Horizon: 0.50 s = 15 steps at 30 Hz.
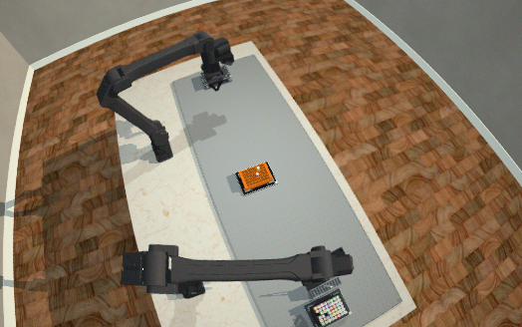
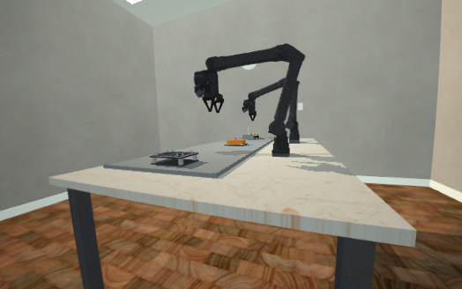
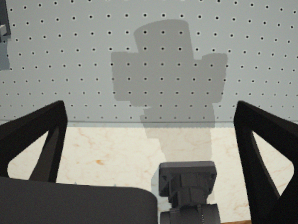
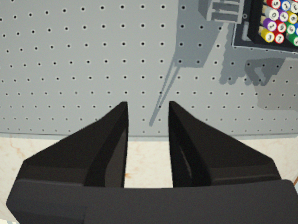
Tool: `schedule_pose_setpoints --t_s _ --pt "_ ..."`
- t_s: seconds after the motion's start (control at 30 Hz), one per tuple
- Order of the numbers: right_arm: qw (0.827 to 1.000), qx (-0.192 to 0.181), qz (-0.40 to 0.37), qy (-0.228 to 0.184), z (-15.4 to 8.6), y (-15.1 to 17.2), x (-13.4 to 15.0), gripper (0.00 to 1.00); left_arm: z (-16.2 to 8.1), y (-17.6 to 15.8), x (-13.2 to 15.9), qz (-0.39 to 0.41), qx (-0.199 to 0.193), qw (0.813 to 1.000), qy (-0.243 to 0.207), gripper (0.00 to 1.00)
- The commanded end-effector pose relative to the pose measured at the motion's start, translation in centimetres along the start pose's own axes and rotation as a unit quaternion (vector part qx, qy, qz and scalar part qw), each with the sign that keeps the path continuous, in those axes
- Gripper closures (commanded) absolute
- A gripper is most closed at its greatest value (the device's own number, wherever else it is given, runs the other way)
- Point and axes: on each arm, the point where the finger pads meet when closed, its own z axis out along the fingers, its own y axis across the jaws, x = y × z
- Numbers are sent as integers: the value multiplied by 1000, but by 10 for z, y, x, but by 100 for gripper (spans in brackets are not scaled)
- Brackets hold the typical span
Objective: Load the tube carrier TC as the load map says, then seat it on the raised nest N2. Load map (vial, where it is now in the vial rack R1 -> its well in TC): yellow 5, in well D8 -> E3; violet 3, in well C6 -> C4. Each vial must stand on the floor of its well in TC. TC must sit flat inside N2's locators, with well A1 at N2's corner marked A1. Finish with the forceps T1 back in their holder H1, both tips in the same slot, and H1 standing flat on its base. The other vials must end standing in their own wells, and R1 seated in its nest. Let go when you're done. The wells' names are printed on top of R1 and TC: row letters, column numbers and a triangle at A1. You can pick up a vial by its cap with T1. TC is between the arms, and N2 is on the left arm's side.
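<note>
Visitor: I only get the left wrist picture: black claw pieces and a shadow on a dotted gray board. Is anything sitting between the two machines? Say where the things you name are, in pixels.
Observer: Yes, the top view shows an orange carrier (image 1: 245,180) (image 2: 236,143) there, with two small caps on it.

Visitor: Neat! And is the other machine holding something?

Observer: No, the right wrist view shows the right tool (image 2: 252,119) (image 4: 148,111) with its fingers a little apart and nothing between them.
</note>
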Motion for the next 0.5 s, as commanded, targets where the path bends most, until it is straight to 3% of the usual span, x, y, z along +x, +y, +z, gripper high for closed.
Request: schedule_pose_setpoints --t_s 0.0,0.47 --pt "1000 2 3 -8 -16 16 10 76 -14 2 -9 0 -5 1000 -18 0" --pt "1000 2 3 -7 -28 51 41 76 -14 2 -9 0 -5 1000 -18 0"
